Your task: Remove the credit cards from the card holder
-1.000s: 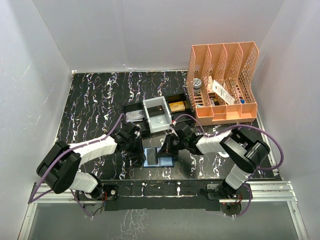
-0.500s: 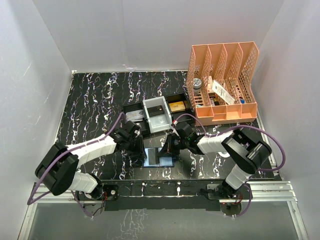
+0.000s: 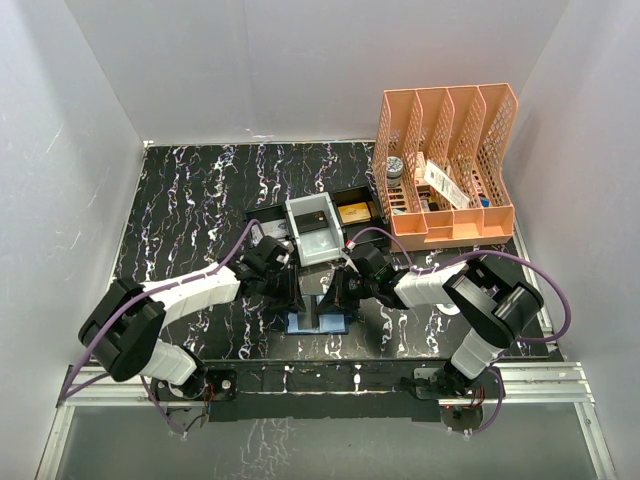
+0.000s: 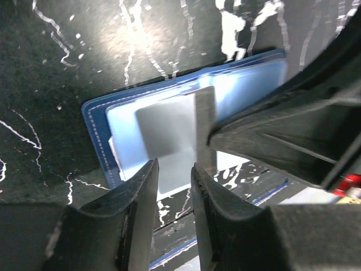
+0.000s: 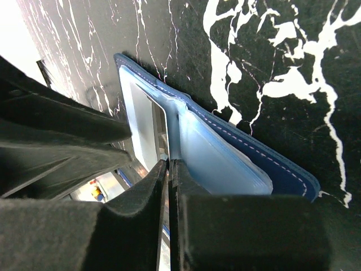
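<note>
card holder (image 3: 305,322): lies open on the black marbled table (image 3: 190,200), under the tips of both grippers, pale blue lining up.
credit card (image 4: 166,132): a grey card on the lining, just ahead of the left gripper's fingertips; whether more sit beneath it cannot be told.
compartment tray (image 3: 255,213): beyond both grippers; a white bin (image 3: 310,201) sits mid-tray and a tan-gold block (image 3: 352,212) at its right end.
file rack (image 3: 450,235): peach, beyond and right of the right gripper, holding small mixed items.
left gripper (image 4: 174,169): fingers slightly apart, nothing between them.
right gripper (image 5: 168,164): fingers pressed together on the holder's raised inner leaf, covering its right half from the left wrist camera.
</note>
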### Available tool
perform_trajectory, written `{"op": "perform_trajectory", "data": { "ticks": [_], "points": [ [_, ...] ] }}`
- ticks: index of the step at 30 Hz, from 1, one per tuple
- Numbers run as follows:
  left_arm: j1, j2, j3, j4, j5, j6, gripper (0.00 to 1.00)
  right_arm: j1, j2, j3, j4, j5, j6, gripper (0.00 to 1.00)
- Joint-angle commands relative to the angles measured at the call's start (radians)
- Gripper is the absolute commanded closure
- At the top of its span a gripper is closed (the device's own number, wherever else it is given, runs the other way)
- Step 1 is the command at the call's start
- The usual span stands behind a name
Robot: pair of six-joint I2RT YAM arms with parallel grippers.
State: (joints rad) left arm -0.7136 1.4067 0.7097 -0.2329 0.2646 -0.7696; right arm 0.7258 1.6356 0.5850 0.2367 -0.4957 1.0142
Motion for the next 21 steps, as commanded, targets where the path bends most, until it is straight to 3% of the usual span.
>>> {"op": "perform_trajectory", "data": {
  "ticks": [1,9,21],
  "points": [
    [-0.013,0.029,-0.033,-0.018,-0.013,-0.013,0.73,-0.004,-0.006,0.010,0.004,0.026,-0.019,0.95],
    [-0.031,0.049,-0.041,-0.063,-0.072,0.001,0.79,-0.004,-0.019,0.009,-0.002,0.037,-0.013,0.92],
    [-0.031,0.035,-0.070,-0.053,-0.067,0.000,0.81,-0.004,-0.021,0.006,-0.005,0.050,-0.009,0.73]
  ]
}}
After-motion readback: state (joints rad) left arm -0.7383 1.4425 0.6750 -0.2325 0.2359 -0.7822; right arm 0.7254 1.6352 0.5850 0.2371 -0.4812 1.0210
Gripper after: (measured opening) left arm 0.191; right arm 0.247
